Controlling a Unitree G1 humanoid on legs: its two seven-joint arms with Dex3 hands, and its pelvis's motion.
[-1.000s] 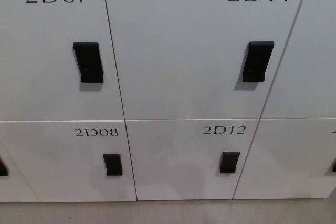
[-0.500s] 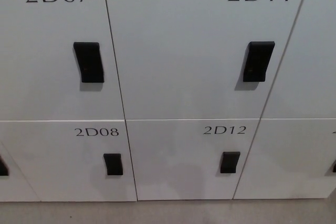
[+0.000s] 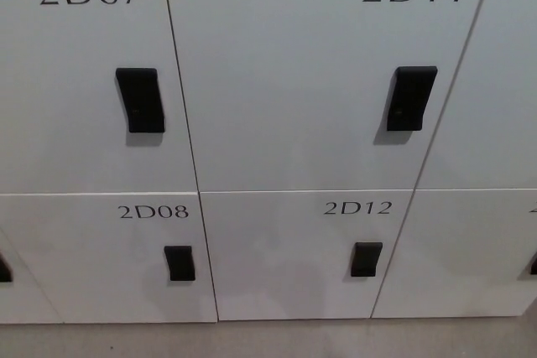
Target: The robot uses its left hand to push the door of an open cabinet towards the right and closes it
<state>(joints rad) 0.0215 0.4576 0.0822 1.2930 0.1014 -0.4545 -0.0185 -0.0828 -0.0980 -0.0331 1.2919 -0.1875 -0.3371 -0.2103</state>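
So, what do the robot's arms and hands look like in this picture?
Neither arm nor robot hand shows in the head view, so their look cannot be described. Only pale locker doors are visible, such as door 2D11 and door 2D12, each with a black handle.

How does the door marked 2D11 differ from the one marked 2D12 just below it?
Door 2D11 sits in the upper row and looks much taller than door 2D12, which is in the bottom row by the floor. The black handle on 2D11 appears larger than the black handle on 2D12. 2D11's label is printed bigger too. Both are pale, shut flush, with the handle near the right edge.
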